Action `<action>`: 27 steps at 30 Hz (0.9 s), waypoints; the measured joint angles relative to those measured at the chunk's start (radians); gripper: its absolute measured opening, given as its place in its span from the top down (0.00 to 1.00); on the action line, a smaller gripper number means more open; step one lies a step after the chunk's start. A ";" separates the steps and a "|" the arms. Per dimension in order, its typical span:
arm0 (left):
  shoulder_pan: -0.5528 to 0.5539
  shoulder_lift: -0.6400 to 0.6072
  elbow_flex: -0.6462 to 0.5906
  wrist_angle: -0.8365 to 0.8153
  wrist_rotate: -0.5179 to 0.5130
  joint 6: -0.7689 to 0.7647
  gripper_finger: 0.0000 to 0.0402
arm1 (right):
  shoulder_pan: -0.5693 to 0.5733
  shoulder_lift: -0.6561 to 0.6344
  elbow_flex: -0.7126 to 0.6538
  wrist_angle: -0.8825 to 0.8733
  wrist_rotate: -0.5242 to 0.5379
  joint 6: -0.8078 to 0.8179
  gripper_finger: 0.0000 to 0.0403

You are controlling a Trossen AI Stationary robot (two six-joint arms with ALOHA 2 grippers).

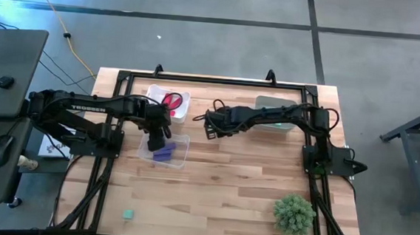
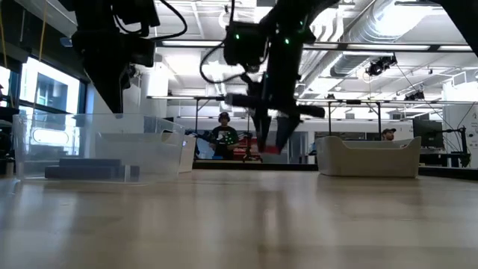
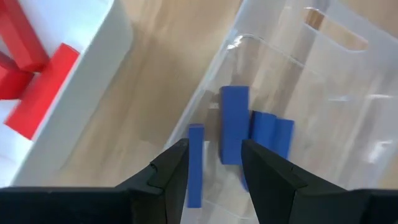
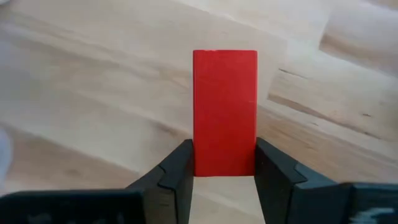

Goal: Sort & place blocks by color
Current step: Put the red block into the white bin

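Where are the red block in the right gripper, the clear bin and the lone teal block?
red block point(image 4: 224, 112): right wrist view, front face.
clear bin point(image 1: 180, 155): high view, right wall.
teal block point(image 1: 127, 214): high view, top face.

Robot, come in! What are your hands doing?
Right hand shut on red block, above table. Left hand over clear bin of blue blocks. Nothing blocking.

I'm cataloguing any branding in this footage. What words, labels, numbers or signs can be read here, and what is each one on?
"TROSSEN": white letters along the left arm in the high view.
A white label or sheet by the left arm's base: markings too small to read.
The blocks, the bins and the table carry no readable text in any view.
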 joint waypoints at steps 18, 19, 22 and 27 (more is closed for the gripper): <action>0.000 0.000 0.118 0.023 0.211 -0.212 0.66 | 0.059 -0.003 0.297 -0.188 0.008 -0.586 0.72; 0.000 0.000 0.122 0.024 0.233 -0.223 0.66 | 0.063 -0.003 0.309 -0.198 0.008 -0.616 0.72; 0.000 0.000 0.128 0.049 0.295 -0.261 0.66 | 0.077 -0.004 0.344 -0.219 0.007 -0.704 0.72; 0.000 0.000 0.128 0.102 0.378 -0.387 0.66 | 0.109 -0.005 0.396 -0.229 0.006 -0.828 0.72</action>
